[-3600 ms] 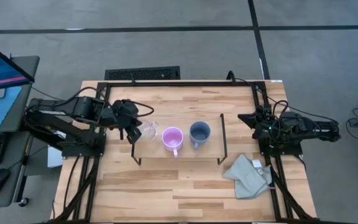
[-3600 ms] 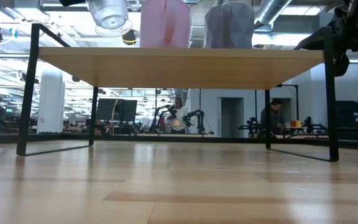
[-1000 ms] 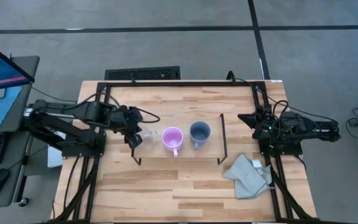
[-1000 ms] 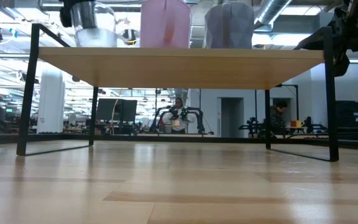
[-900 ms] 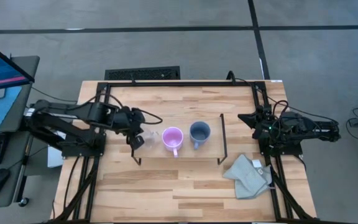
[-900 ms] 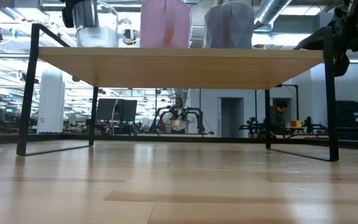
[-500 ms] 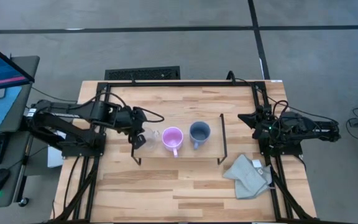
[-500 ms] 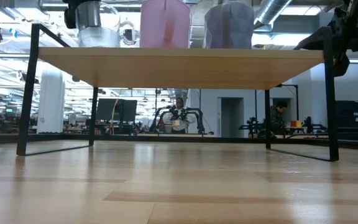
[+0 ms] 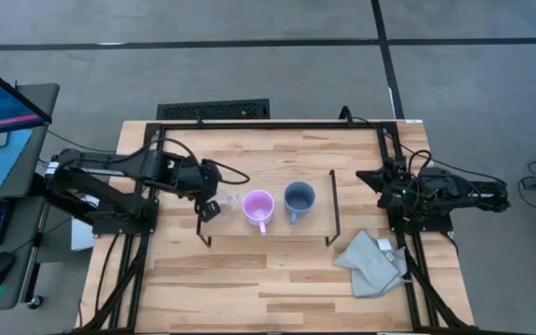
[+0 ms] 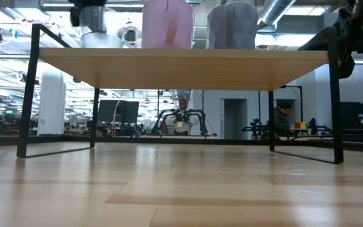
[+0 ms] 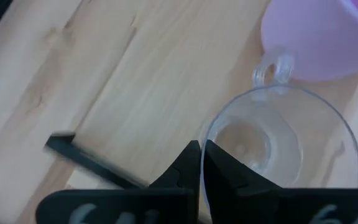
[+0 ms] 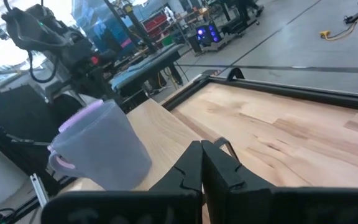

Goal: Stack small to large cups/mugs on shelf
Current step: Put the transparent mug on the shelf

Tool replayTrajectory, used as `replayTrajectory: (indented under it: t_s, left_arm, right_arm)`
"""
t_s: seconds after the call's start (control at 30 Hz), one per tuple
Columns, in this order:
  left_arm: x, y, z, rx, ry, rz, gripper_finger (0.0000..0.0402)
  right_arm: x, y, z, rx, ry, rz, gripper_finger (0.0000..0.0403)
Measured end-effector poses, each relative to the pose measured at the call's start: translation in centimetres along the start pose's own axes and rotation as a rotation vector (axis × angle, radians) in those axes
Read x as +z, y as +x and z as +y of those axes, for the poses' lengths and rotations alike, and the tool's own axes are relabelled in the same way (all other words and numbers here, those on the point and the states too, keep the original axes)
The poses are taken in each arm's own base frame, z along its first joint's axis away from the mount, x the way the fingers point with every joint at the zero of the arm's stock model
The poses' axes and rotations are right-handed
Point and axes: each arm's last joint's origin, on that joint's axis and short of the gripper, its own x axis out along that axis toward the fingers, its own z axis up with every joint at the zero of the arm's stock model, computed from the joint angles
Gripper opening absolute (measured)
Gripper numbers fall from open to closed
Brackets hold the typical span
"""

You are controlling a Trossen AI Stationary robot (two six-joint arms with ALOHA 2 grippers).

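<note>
**A:** Your left gripper (image 9: 209, 207) sits at the shelf's (image 9: 277, 228) left end with its two fingers pressed together. In the left wrist view the tips meet right at the rim of the glass cup (image 11: 281, 149), so it is hard to say whether they pinch the thin wall or merely touch it. I'd call it closed, with the hold itself uncertain.

**B:** And the danger?

**A:** If you pull away while that rim is caught, you drag or tip the cup off the near edge. It stands by the corner, just beside the pink mug (image 9: 258, 207), its little round handle close to that mug's wall. A sideways nudge could knock the two together.

**B:** How will these handle?

**A:** The cup is clear, thin-walled and smooth, likely slippery and brittle. The pink mug and the blue-grey mug (image 9: 299, 197) look matte and thicker, both round with side handles. The shelf top is flat pale wood on thin black wire legs.

**B:** The other arm?

**A:** Your right gripper (image 12: 202, 163) waits at the table's right edge, fingers together, holding nothing.
</note>
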Motion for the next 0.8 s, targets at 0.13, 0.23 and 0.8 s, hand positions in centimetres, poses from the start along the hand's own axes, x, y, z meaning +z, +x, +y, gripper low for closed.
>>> replayTrajectory:
  t_s: [0.13,0.23,0.8]
  left_arm:
    - [0.7,1.2,-0.8,-0.003,0.041,0.019,0.0]
    - [0.9,1.7,-1.0,0.017,0.064,0.051,0.0]
    - [1.6,0.4,-1.1,0.014,0.041,0.056,0.0022]
  right_arm:
    - [-0.1,0.0,-0.1,-0.011,-0.003,0.01,0.0024]
    - [-0.1,0.0,-0.1,-0.012,0.0,0.013,0.0024]
    - [-0.3,0.0,-0.2,-0.017,-0.006,0.025,0.0024]
